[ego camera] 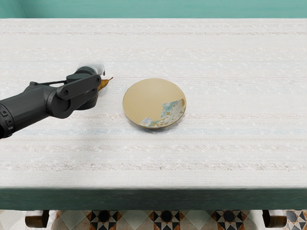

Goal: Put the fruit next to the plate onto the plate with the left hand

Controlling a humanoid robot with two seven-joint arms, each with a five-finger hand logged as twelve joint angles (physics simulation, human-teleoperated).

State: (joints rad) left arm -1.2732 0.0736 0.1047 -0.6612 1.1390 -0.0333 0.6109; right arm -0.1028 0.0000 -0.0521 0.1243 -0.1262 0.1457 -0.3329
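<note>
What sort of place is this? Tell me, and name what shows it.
Probably a simulated home dining or kitchen corner: a cloth-covered table, a shallow plate on it, and patterned floor tiles below the table's front edge.

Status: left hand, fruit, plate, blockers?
Left hand at fruit, grasp hidden. Fruit left of plate, not on it. Nothing between fruit and plate.
</note>
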